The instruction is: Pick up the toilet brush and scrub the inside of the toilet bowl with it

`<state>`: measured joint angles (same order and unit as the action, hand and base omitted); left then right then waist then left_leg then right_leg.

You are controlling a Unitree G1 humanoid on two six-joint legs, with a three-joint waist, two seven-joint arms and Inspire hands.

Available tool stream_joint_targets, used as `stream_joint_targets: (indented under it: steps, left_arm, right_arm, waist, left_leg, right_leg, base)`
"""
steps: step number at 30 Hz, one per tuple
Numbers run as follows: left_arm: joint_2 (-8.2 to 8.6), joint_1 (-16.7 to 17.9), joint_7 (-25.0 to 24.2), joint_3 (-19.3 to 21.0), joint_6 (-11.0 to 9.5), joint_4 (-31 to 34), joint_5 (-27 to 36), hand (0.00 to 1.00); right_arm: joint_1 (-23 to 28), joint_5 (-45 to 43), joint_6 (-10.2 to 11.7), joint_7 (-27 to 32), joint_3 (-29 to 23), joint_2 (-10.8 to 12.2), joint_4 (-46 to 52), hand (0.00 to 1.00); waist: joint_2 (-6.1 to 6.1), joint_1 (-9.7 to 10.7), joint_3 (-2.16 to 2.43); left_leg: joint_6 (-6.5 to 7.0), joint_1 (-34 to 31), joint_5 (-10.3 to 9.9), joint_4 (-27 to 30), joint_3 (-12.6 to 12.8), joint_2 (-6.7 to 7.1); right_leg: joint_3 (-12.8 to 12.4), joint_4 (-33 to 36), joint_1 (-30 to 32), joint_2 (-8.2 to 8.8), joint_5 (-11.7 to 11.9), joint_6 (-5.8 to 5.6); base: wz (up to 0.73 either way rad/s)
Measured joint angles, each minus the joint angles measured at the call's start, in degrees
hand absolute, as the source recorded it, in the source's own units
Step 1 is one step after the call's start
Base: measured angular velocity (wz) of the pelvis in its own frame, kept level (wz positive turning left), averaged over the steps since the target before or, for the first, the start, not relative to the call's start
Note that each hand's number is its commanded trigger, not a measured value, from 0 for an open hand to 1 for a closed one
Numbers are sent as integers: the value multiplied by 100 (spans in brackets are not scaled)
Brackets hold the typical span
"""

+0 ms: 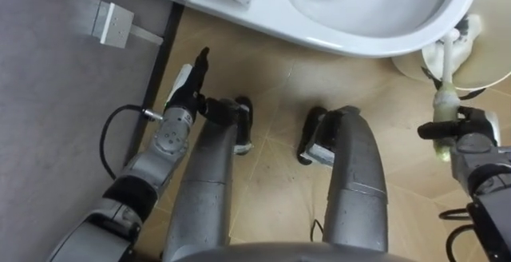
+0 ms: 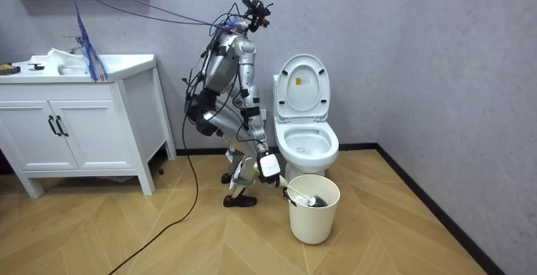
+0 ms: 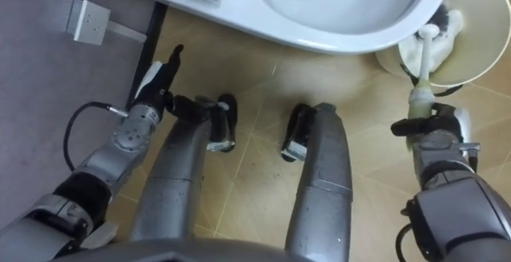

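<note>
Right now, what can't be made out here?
Inside of the toilet bowl: cut by the eye views' top edge, tiny in the room view.
Bottom of the bucket: cut by their right edge, behind its wall in the room view.
Bristles of the toilet brush: too small.

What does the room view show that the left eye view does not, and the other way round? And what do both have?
The room view adds the white cabinet at the room view's left and the robot's bent stance beside the toilet bowl. The left eye view adds the left hand, fingers straight, and a small white box on the grey wall. Both share the toilet bowl, the cream bin, and the right hand curled round the toilet brush, whose head sits in the bin.
</note>
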<state>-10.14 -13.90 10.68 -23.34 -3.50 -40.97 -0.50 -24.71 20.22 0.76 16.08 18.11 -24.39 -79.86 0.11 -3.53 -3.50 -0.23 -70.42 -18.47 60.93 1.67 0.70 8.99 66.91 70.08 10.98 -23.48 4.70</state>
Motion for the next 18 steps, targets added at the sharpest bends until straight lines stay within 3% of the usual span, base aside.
stream_joint_targets:
  steps: [9,18]
  left_arm:
    - [0,109,39,-17,7,329,318,0]
    - [1,153,164,-53,56,322,312,0]
  right_arm:
    - [43,650,39,16,-22,10,5,100]
    - [122,1618,49,-214,-115,181,-16,100]
  waist:
    - [-3,26,-1]
    - [2,49,4]
  left_leg:
    - [19,-138,-84,216,-14,5]
    - [39,-20,-95,186,-23,10]
  right_leg:
    - [22,175,99,82,-69,4]
    - [56,114,-42,83,-73,-10]
  base:
    - [0]
    - [0]
